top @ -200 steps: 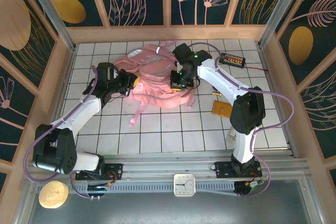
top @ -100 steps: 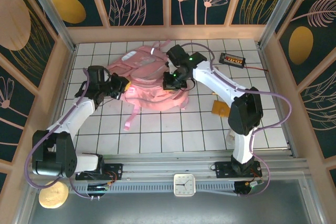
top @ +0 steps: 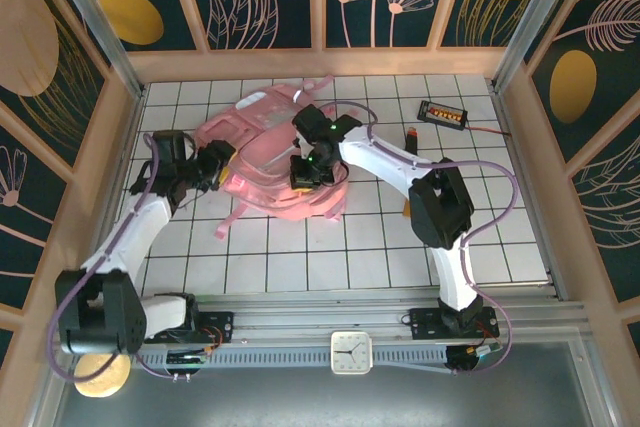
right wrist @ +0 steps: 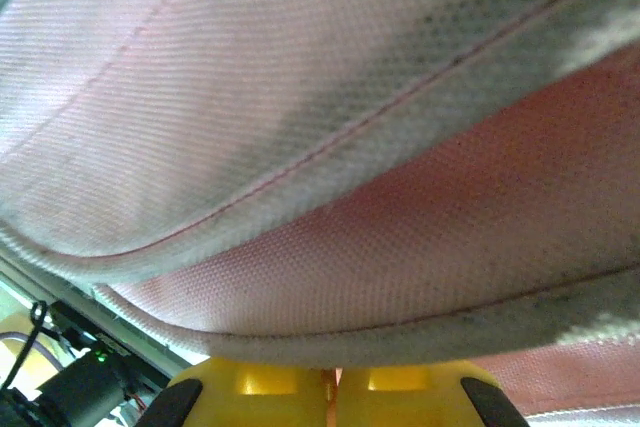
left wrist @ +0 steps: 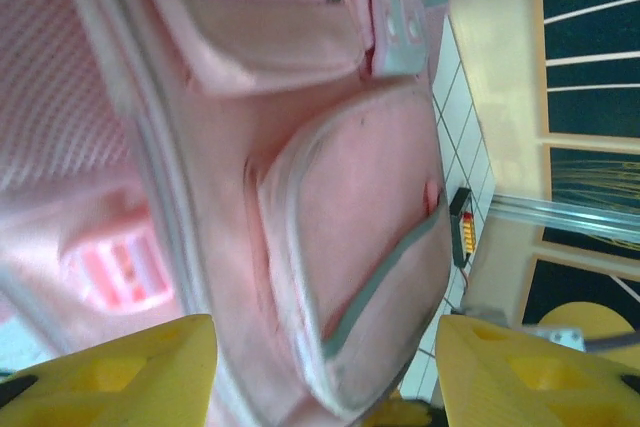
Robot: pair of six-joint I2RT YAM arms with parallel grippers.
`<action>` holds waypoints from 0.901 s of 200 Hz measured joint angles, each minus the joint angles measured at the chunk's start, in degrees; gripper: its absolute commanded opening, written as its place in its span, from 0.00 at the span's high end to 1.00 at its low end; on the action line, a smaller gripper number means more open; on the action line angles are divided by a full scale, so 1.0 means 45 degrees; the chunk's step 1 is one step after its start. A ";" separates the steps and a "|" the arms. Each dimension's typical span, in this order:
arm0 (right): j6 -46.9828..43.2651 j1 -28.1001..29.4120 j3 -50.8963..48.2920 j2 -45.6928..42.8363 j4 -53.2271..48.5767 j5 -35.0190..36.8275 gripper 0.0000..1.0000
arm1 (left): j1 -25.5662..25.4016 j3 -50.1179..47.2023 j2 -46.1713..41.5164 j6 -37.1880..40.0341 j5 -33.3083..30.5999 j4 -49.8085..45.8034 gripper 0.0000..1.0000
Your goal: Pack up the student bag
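White-tiled counter point(top: 500, 237) carries the pink student bag point(top: 262, 142), lying flat toward 10 o'clock of its centre. At the bag's 9 o'clock edge the left fingers point(left wrist: 110, 367) stand spread wide with the bag just ahead of them, gripping nothing. The right fingers point(right wrist: 270, 392) are pressed together at the bag's 5 o'clock side, pinching a fold of its pink fabric.
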 measured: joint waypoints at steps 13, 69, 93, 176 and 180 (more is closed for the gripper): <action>0.0044 0.0034 0.0311 0.0000 0.0010 -0.0136 1.00 | -0.0102 -0.0631 -0.0685 -0.0223 0.0151 0.0005 0.40; 0.0073 0.0330 0.1583 0.0408 -0.0058 -0.0321 1.00 | -0.1059 -0.2113 -0.1511 -0.1729 0.0607 0.0413 0.42; 0.0102 0.0505 0.1972 0.0670 -0.0102 -0.0340 1.00 | -0.1282 -0.2297 -0.1297 -0.2380 0.0646 0.0986 0.45; 0.0389 0.0962 0.2589 0.1078 -0.0291 -0.0277 1.00 | -0.1350 -0.2263 0.0146 -0.3347 0.0627 0.2521 0.93; 0.0384 0.0971 0.2662 0.1127 -0.0330 -0.0257 1.00 | -0.1350 -0.2263 0.0170 -0.3371 0.0607 0.2521 1.00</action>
